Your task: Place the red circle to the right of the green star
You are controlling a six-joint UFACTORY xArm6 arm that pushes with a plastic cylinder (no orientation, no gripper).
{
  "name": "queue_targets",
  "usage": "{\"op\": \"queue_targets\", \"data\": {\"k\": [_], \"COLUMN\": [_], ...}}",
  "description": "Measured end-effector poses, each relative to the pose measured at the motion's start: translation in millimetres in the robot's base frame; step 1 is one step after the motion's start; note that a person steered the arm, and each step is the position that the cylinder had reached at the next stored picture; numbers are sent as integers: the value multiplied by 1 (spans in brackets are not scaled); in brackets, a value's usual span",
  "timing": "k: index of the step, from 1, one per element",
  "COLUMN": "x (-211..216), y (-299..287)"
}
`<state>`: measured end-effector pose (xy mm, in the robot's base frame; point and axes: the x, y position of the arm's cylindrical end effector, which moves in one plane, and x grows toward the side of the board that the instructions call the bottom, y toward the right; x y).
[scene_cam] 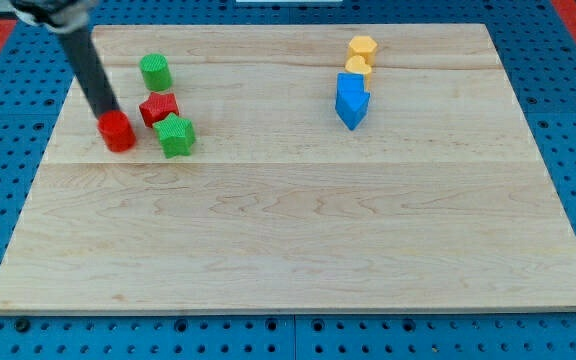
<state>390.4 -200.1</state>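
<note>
The red circle (118, 133) lies on the wooden board near its left side. The green star (176, 135) lies just to the right of it, with a small gap between them. My tip (106, 118) touches the red circle at its upper left edge; the dark rod leans up toward the view's top left. A red star (158, 108) sits right above the green star, touching it. A green round block (155, 72) sits above the red star.
Two yellow blocks (361, 55) stand stacked at the view's upper right, with two blue blocks (351, 100) directly below them. The wooden board (298, 230) rests on a blue pegboard table.
</note>
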Motion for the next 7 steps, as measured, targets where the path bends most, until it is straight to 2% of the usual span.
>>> {"op": "queue_targets", "data": {"k": [1, 2, 3, 5, 7], "x": [59, 77, 106, 89, 36], "y": [6, -17, -4, 107, 120]}}
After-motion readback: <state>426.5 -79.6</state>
